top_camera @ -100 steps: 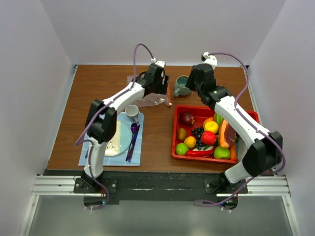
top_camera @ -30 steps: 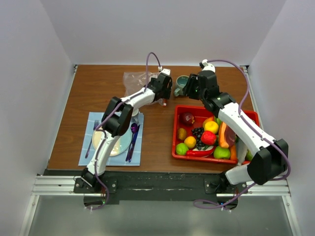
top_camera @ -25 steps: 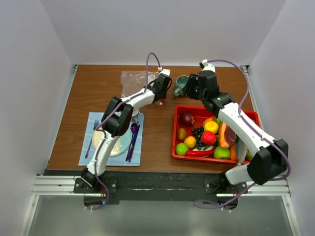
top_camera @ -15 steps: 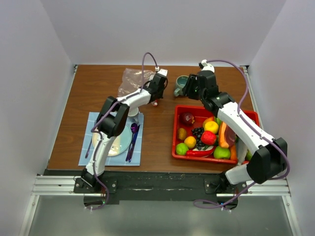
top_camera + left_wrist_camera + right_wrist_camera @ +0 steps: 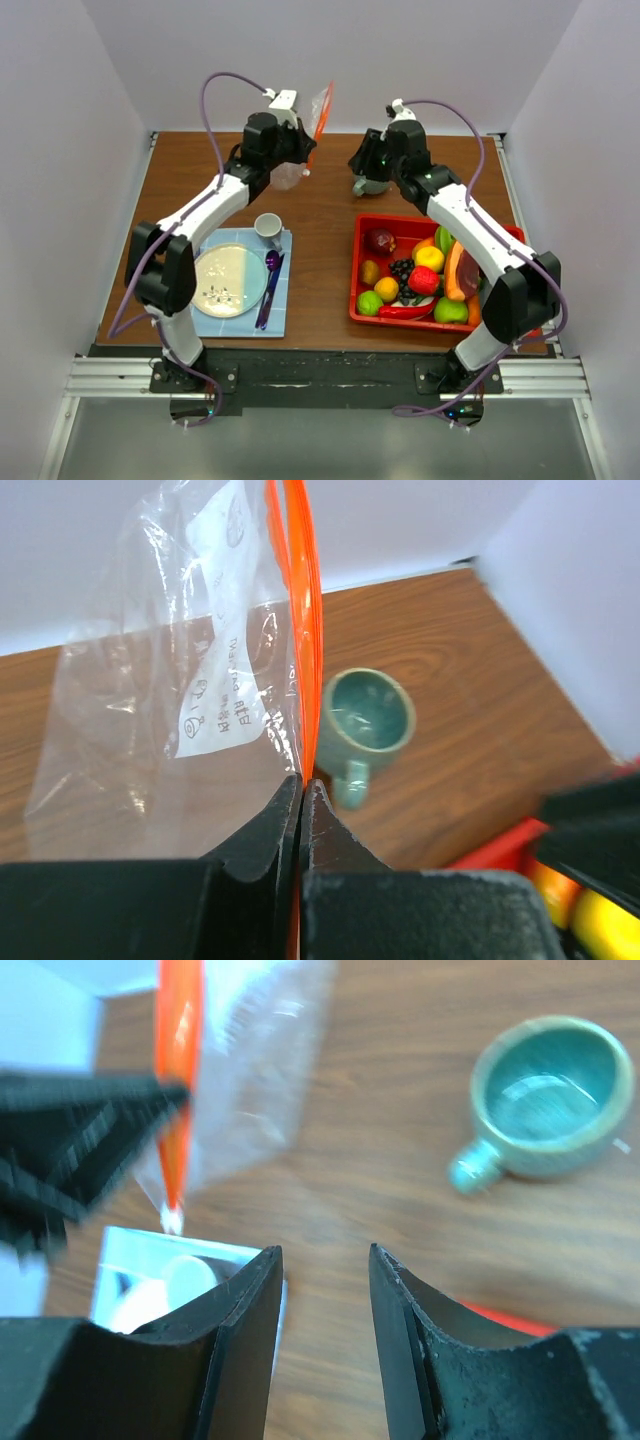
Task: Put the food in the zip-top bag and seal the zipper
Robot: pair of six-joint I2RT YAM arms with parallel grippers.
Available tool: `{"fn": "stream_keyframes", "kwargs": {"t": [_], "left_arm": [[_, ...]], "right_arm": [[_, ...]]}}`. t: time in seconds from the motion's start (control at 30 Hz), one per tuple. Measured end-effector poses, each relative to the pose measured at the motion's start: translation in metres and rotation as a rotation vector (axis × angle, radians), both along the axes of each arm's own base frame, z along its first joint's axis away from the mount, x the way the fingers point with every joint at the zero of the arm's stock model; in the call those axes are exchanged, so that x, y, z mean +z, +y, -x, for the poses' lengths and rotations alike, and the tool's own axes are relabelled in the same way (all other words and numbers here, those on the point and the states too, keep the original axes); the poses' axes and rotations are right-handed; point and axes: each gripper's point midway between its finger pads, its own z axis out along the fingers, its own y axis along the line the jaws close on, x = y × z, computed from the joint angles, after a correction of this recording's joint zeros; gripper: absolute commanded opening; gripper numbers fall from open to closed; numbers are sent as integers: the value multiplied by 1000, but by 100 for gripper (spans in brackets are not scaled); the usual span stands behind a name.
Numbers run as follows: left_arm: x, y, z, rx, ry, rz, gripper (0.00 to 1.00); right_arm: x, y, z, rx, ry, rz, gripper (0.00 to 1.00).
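Food (image 5: pixel 415 275): lies in the red tray (image 5: pixel 354 290) at the near right of the table. None of it is in the bag.
Nearer arm: the right one. Its arm passes over the tray, and the food lies on the near side of its gripper.
Right gripper (image 5: pixel 325 1260): open and empty, above bare wood just beside the cup (image 5: pixel 545 1095).
Left gripper (image 5: pixel 302 790): closed on the zipper (image 5: pixel 295 600), pinching it partway along and holding it off the table at the far side.
Bag (image 5: pixel 180 700): lifted in the air and held only by the left gripper. The clear film spreads to the left of the strip in the left wrist view.
Zipper axis: runs straight through the left jaws, up toward the back wall. Its two lips lie together, so I judge the mouth is shut or nearly so.
Key relation: the bag is to the left of the right gripper, apart from it across a gap. The strip is edge-on to the open fingers, so I think the right arm must reach left to take one lip.
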Motion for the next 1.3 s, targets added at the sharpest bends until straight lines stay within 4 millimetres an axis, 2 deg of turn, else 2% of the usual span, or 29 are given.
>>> {"fn": "stream_keyframes", "kwargs": {"t": [0.07,0.2,0.5,0.93,1.3], "left_arm": [[13,-5,12,-39,-21,29,0],[16,-12,28,-94,-14,52,0],[-6,-19,53,-171,64,88,0],[23,-18,80,-231,18,142,0],[23,-20,85,-251,22,145,0]], "right_arm": [[11,10,-8,17,-22,-39,44],[25,19,-12,31,-48,-97,44],[41,22,-17,7,-80,-169,44],[40,23,-27,-30,-79,-192,43],[46,26,-28,-33,-90,-220,43]]}}
